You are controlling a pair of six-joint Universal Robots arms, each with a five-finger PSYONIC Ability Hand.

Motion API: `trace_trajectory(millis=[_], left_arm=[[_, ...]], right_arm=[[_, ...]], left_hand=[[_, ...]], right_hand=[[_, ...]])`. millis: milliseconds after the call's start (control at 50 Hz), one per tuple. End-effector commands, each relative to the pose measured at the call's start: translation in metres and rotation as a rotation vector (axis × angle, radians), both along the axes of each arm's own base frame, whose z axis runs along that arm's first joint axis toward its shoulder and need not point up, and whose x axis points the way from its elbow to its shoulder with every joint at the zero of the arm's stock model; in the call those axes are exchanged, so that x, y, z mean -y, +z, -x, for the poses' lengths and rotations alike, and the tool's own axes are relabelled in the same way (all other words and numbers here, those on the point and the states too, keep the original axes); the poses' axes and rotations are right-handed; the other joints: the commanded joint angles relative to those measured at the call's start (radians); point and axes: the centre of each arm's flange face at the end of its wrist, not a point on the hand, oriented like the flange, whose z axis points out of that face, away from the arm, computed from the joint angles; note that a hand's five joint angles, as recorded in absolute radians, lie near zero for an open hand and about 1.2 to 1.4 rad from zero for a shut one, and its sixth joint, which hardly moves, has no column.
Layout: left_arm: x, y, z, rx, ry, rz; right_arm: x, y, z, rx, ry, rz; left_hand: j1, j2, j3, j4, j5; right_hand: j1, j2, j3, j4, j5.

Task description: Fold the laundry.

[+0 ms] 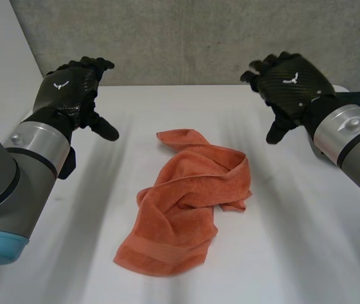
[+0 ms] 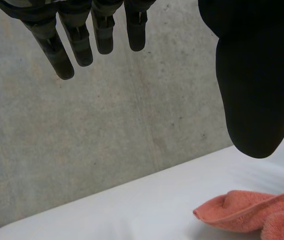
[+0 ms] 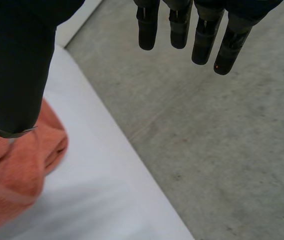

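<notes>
- An orange terry towel [image 1: 189, 202] is seen lying crumpled in the middle of the white tabletop [image 1: 306, 247]. It is twisted into loose rolls at its far end and flattened to a hemmed band at its near edge.
- The left robot hand [image 1: 69, 92] is held above the tabletop, to the towel's left and well apart from it. Its fingers [image 2: 82, 42] are shown straight and spread away from the thumb [image 2: 254, 95], with nothing gripped.
- The right robot hand [image 1: 290, 82] is held likewise to the towel's right, with fingers [image 3: 204, 40] extended, thumb [image 3: 14, 70] set apart and nothing held.
- Both hands are cased in black shells with a woven pattern.
- The tabletop is shown smooth and matte, and a mottled grey concrete wall [image 1: 186, 38] is seen behind it.
</notes>
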Motion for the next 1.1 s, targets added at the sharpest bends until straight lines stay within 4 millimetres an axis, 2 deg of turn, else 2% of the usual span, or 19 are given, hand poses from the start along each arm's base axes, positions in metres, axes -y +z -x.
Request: trace_trajectory(millis=[20, 80, 160, 180, 280, 320, 380, 460, 480, 500, 520, 540, 600, 660, 700, 780, 860, 1000, 1100], left_arm=[[-0.006, -0.009, -0.003, 0.041, 0.001, -0.096], [-0.011, -0.016, -0.005, 0.058, 0.0, -0.152], [-0.018, -0.03, -0.009, 0.053, 0.007, -0.254], [-0.02, -0.037, -0.011, 0.048, 0.011, -0.296], [-0.025, -0.062, -0.016, 0.051, 0.024, -0.401], [-0.026, -0.07, -0.017, 0.061, 0.027, -0.426], [-0.027, -0.077, -0.018, 0.073, 0.032, -0.451], [-0.026, -0.088, -0.019, 0.087, 0.039, -0.485], [-0.025, -0.091, -0.019, 0.089, 0.039, -0.492], [-0.025, -0.092, -0.019, 0.092, 0.039, -0.498], [-0.025, -0.093, -0.019, 0.092, 0.038, -0.5], [-0.025, -0.093, -0.018, 0.092, 0.035, -0.503], [-0.026, -0.096, -0.017, 0.089, 0.017, -0.516], [-0.026, -0.098, -0.014, 0.084, -0.013, -0.531], [-0.026, -0.097, -0.012, 0.074, -0.034, -0.532], [-0.023, -0.1, -0.008, 0.052, -0.05, -0.548], [-0.018, -0.108, -0.003, 0.037, -0.053, -0.577], [-0.014, -0.128, 0.004, 0.042, -0.053, -0.645], [-0.02, -0.139, 0.014, 0.064, -0.087, -0.675]], right_arm=[[-0.006, -0.024, -0.006, -0.133, 0.103, -0.073], [-0.006, -0.037, -0.008, -0.181, 0.129, -0.095], [0.0, -0.063, -0.01, -0.251, 0.147, -0.129], [0.003, -0.075, -0.011, -0.275, 0.154, -0.146], [0.018, -0.106, -0.016, -0.3, 0.157, -0.169], [0.026, -0.121, -0.019, -0.303, 0.153, -0.17], [0.033, -0.132, -0.021, -0.301, 0.151, -0.168], [0.045, -0.144, -0.024, -0.294, 0.139, -0.153], [0.047, -0.144, -0.025, -0.292, 0.131, -0.143], [0.048, -0.144, -0.025, -0.29, 0.129, -0.137], [0.049, -0.143, -0.025, -0.288, 0.127, -0.133], [0.049, -0.142, -0.024, -0.287, 0.125, -0.129], [0.048, -0.135, -0.025, -0.283, 0.123, -0.118], [0.042, -0.119, -0.023, -0.275, 0.123, -0.102], [0.032, -0.09, -0.021, -0.261, 0.124, -0.072], [0.017, -0.046, -0.014, -0.218, 0.114, -0.041], [0.006, -0.015, -0.01, -0.165, 0.103, -0.006], [-0.007, 0.017, -0.004, -0.108, 0.088, 0.053], [-0.014, 0.025, -0.003, -0.099, 0.088, 0.074]], left_hand=[[-0.021, -0.022, -0.026, -0.02, -0.032], [-0.018, -0.019, -0.023, -0.017, -0.029], [-0.018, -0.019, -0.023, -0.017, -0.029], [-0.018, -0.019, -0.023, -0.017, -0.029], [-0.018, -0.019, -0.023, -0.017, -0.029], [-0.012, -0.013, -0.018, -0.011, -0.024], [-0.009, -0.01, -0.015, -0.008, -0.021], [-0.006, -0.007, -0.012, -0.005, -0.018], [0.008, 0.007, 0.003, 0.009, -0.003], [0.008, 0.007, 0.003, 0.009, -0.003], [0.011, 0.01, 0.006, 0.012, 0.0], [0.014, 0.013, 0.009, 0.015, 0.003], [0.061, 0.06, 0.056, 0.062, 0.05], [0.079, 0.078, 0.073, 0.08, 0.068], [0.076, 0.075, 0.071, 0.077, 0.065], [0.052, 0.051, 0.047, 0.053, 0.041], [0.046, 0.045, 0.041, 0.047, 0.035], [0.07, 0.069, 0.065, 0.071, 0.059], [0.161, 0.16, 0.156, 0.162, 0.15]], right_hand=[[-0.034, -0.046, -0.042, -0.061, -0.071], [-0.034, -0.046, -0.042, -0.061, -0.071], [-0.034, -0.046, -0.042, -0.061, -0.071], [-0.034, -0.046, -0.042, -0.061, -0.071], [-0.034, -0.046, -0.042, -0.061, -0.071], [0.052, 0.04, 0.044, 0.025, 0.015], [0.141, 0.129, 0.133, 0.114, 0.103], [0.636, 0.624, 0.628, 0.609, 0.599], [0.919, 0.907, 0.911, 0.892, 0.882], [1.064, 1.052, 1.056, 1.037, 1.027], [1.187, 1.175, 1.179, 1.16, 1.15], [1.188, 1.176, 1.18, 1.161, 1.151], [1.188, 1.176, 1.18, 1.161, 1.151], [1.188, 1.176, 1.18, 1.161, 1.151], [1.188, 1.176, 1.18, 1.161, 1.151], [1.188, 1.176, 1.18, 1.161, 1.151], [1.188, 1.176, 1.18, 1.161, 1.151], [1.188, 1.176, 1.18, 1.161, 1.151], [1.188, 1.176, 1.18, 1.161, 1.151]])
